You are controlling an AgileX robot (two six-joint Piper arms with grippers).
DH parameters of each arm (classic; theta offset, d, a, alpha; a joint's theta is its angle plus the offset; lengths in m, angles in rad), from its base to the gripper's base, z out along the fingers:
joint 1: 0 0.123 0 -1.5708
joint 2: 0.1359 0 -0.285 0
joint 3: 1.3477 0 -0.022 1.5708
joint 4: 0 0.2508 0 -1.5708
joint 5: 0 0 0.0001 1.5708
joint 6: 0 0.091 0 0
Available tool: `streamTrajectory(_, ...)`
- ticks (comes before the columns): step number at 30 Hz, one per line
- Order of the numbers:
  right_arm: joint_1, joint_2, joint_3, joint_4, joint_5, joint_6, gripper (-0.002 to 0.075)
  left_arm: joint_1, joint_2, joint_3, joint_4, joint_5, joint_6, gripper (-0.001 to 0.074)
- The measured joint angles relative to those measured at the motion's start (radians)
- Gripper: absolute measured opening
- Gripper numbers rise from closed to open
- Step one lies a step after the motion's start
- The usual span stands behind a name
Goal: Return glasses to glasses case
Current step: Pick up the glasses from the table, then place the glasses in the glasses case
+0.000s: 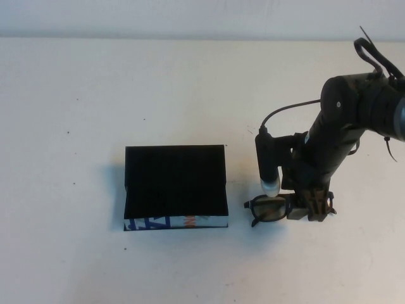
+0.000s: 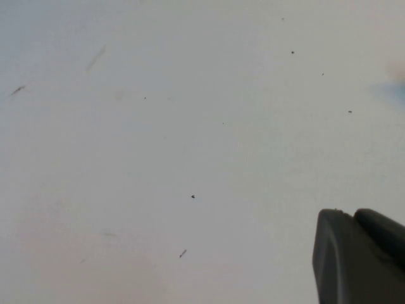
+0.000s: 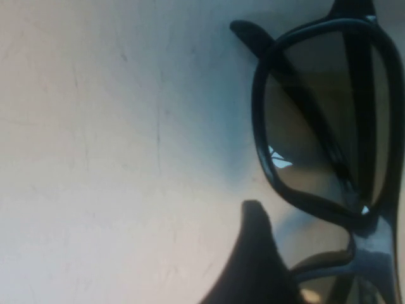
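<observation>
The glasses [image 1: 271, 209], with a black frame and tinted lenses, lie on the white table just right of the glasses case [image 1: 175, 183]. The case is an open black box with blue, white and orange print along its near side. My right gripper [image 1: 311, 212] is down at the right half of the glasses and open. In the right wrist view one of its fingers [image 3: 253, 259] lies against the frame [image 3: 261, 126] of the nearer lens; the other finger is out of view. My left gripper [image 2: 355, 218] is shut and empty over bare table, and does not show in the high view.
The white table [image 1: 76, 126] stretches left of and behind the case. A narrow gap of table separates the case's right wall from the glasses. The right arm [image 1: 342, 120] rises over the table's right side.
</observation>
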Motion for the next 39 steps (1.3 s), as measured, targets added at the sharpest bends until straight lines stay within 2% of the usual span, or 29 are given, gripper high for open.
streamTrajectory(10, 0.000, 0.064, -0.007, -0.019, 0.000, -0.011, 0.0428, 0.000, 0.000, 0.000, 0.000, 0.000, 0.000, -0.0001)
streamTrajectory(13, 0.000, 0.069, -0.008, -0.020, 0.000, -0.012, 0.0402, 0.000, 0.000, 0.000, 0.000, 0.000, 0.000, -0.0001)
streamTrajectory(23, 0.000, 0.069, -0.008, -0.025, 0.010, -0.015, 0.0211, 0.000, 0.000, 0.000, 0.000, 0.000, 0.000, -0.0001)
streamTrajectory(27, 0.000, 0.046, -0.011, -0.032, 0.032, -0.015, 0.0103, 0.000, 0.000, 0.000, 0.000, 0.000, 0.000, -0.0001)
streamTrajectory(39, 0.030, -0.148, -0.011, -0.112, 0.119, 0.039, 0.0075, 0.000, 0.000, 0.000, 0.000, 0.000, 0.000, -0.0001)
